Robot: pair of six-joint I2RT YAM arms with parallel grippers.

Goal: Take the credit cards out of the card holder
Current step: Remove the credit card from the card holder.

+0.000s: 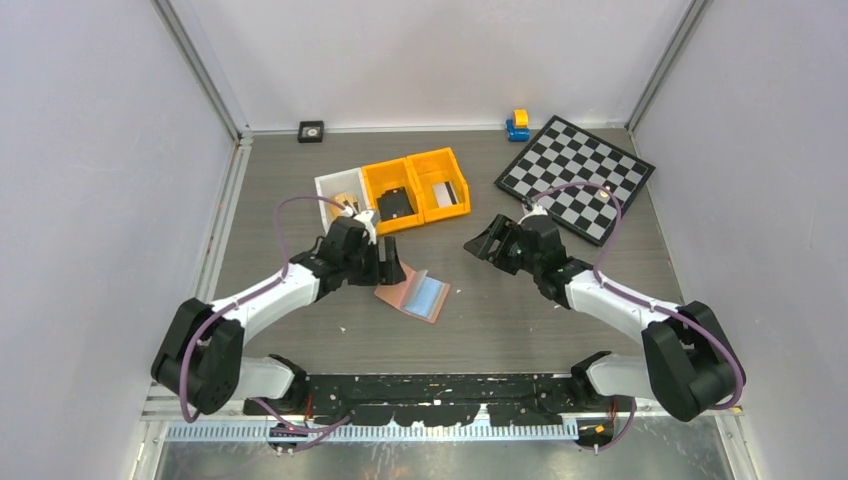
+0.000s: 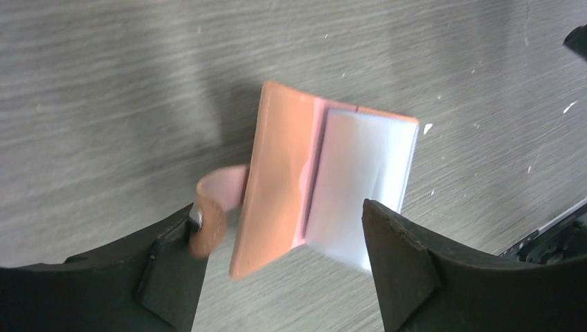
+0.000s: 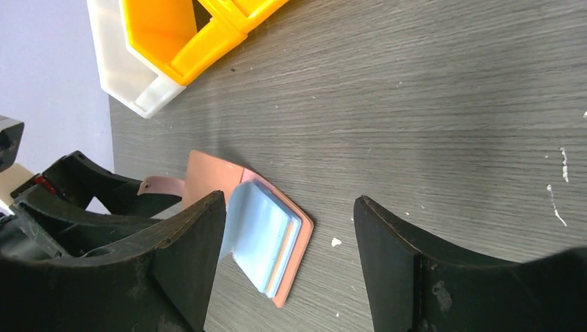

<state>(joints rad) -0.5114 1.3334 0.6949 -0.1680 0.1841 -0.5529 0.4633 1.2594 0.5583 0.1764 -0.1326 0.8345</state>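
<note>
On the bench [image 1: 520, 330]: one card holder [image 1: 410, 295], lying open and flat near the middle, tan-pink inside face up, one stack of glossy clear pockets [image 2: 360, 180] lifted a little off its far half, one snap tab [image 2: 214, 207] curling out from the other edge. Whether any card sits in those pockets, cannot tell. Two hands in view. Left hand [image 1: 393, 268]: spread wide, just above the card holder, one finger beside the snap tab and the other at the edge of the pockets, clamped on nothing. Right hand [image 1: 484, 240]: spread about as wide, empty, hovering over bare bench a little apart from the card holder on its other side. Behind the card holder, three bins touching in a row: one white bin [image 1: 328, 186] and two orange ones. In the orange bin next to the white [image 1: 383, 173], one chunky black item [image 1: 397, 204]. In the end orange bin [image 1: 440, 158], at least one credit card [image 1: 448, 193], pale with a dark stripe; whether more lie under it, cannot tell. Farther off, one chessboard [image 1: 575, 178], tilted diamond-wise, with one small blue-and-yellow toy [image 1: 517, 125] just behind it, and one small black square [image 1: 311, 131] at the back wall.
</note>
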